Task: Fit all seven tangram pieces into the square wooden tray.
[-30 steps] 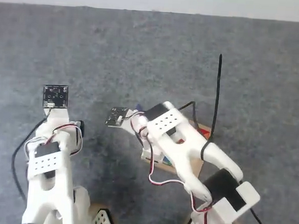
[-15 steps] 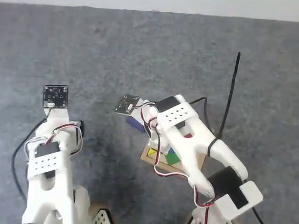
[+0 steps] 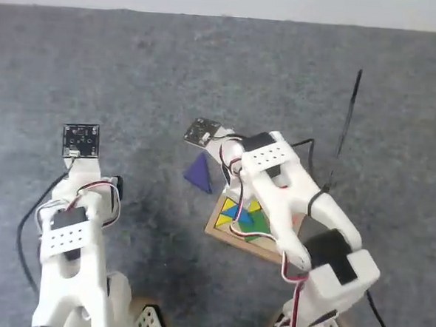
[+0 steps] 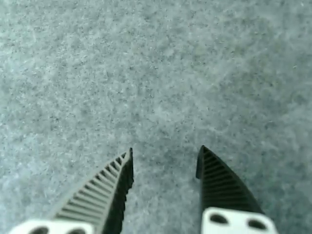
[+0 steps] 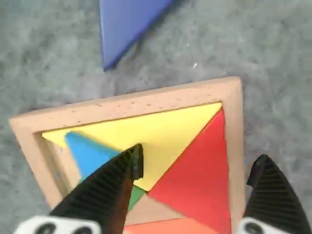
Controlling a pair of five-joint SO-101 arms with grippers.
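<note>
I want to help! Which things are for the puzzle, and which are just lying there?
For the puzzle: square wooden tray, yellow triangle piece, red triangle piece, purple-blue triangle piece outside it.
Just lying about: grey carpet, black cable.

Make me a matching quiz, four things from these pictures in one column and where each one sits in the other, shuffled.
1. dark blue triangle
2. yellow triangle
3. left claw
4. right claw

A. open over bare carpet
B. open above the wooden tray
C. in the tray, touching the red triangle
D. on the carpet, outside the tray

Pairs: 1-D, 2-C, 3-A, 4-B
</note>
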